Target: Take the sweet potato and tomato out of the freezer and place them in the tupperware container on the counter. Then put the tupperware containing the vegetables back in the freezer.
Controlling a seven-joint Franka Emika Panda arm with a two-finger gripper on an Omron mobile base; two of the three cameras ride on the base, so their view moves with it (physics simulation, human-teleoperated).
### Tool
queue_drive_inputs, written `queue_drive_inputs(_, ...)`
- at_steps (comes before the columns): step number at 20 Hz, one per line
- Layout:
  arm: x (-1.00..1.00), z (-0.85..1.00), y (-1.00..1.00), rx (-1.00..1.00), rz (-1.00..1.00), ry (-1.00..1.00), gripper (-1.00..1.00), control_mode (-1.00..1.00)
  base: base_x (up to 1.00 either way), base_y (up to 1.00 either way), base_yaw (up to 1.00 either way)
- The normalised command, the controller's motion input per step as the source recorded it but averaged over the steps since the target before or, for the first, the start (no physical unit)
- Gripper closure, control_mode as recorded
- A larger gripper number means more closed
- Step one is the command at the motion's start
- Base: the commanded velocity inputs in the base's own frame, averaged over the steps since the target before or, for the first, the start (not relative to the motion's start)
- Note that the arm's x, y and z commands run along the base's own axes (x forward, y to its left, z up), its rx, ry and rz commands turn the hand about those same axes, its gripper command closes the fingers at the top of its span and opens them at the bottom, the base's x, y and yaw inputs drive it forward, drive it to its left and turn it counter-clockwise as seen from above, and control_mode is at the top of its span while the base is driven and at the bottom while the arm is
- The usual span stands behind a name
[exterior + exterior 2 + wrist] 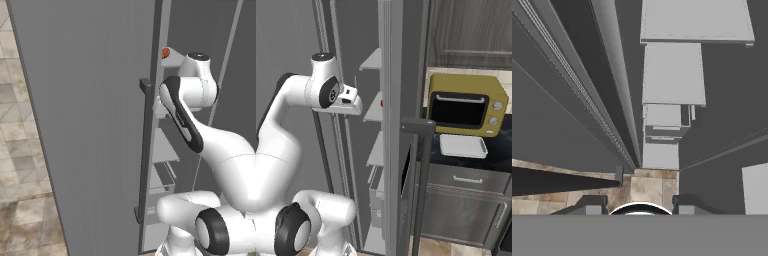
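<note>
The freezer [90, 125] stands with its door swung wide, and my arm reaches in past the door's edge. On an upper shelf sits a small orange-red lump [165, 52], the sweet potato by its colour. A red sliver [381, 103] peeks from behind the door edge at hand height; I cannot tell which vegetable it is. In the hand view my gripper [640, 206] is open with nothing between its fingertips, looking down the stack of pale shelves [673, 74] to the floor. The white tupperware container [462, 145] lies on the black counter [502, 150].
A mustard-yellow microwave [466, 105] stands behind the container. The long dark door handle [146, 150] runs close to my arm on its left. A second dark handle [423, 165] rises in front of the counter's drawers. Tiled floor [25, 150] lies left of the door.
</note>
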Motion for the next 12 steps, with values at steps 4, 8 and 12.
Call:
queue_drive_inputs(4,-0.07,0.0,0.0,0.0,0.0,-0.04,-1.0,-1.0,0.0,0.0,0.0)
queue_drive_inputs(8,-0.29,0.06,0.0,0.0,0.0,-0.09,-1.0,-1.0,0.0,0.0,0.0)
queue_drive_inputs(12,-0.49,0.23,0.0,0.0,0.0,-0.08,-1.0,-1.0,0.0,0.0,0.0)
